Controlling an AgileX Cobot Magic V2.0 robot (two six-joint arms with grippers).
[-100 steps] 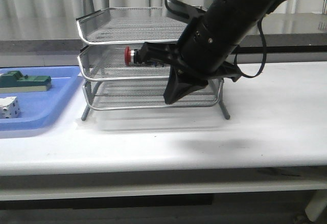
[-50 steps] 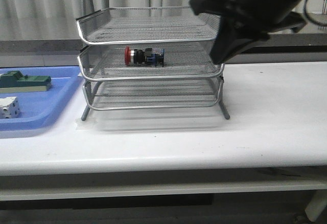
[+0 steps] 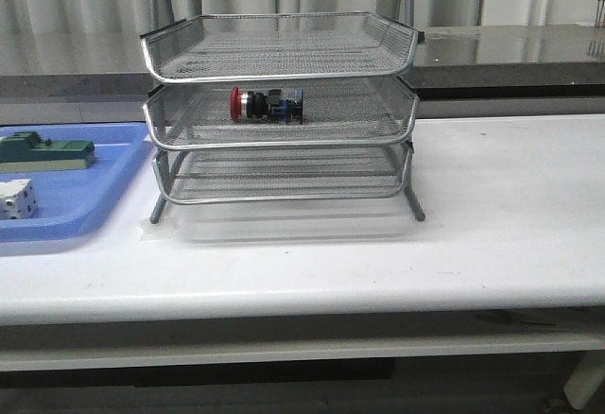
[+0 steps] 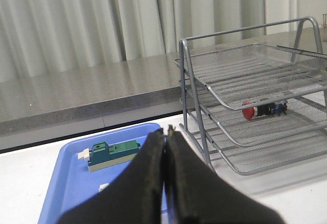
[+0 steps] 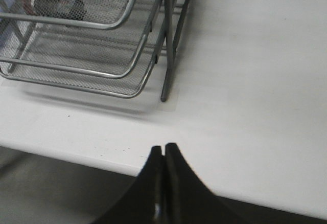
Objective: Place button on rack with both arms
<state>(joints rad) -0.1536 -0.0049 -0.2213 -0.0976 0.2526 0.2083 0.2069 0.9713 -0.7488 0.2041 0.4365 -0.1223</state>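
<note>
A: Where do we stand?

B: Button (image 3: pixel 267 105) lies on its side on the middle tier of the rack (image 3: pixel 280 112), upper centre of the front view, red head toward the left. Nothing is touching it. We'd call the placing step done.

A: Arms?

B: Neither shows in the front view. Left gripper (image 4: pixel 165 137) sits at the bottom centre of its wrist view, jaws pressed together, nothing between them. Right gripper (image 5: pixel 164 152) is the same: jaws closed and empty, over bare table (image 5: pixel 245 70) near a rack leg, button in the upper left of that frame.

A: Anything else on the table?

B: Blue tray (image 3: pixel 66 208) at the left edge of the front view, with a green block (image 3: pixel 47 150) and a white cube (image 3: pixel 17 198) in it. Not ours to touch.

A: Next move?

B: We judge none is needed on the button. If anything, we park both arms clear of the rack so nothing knocks the tier.
</note>
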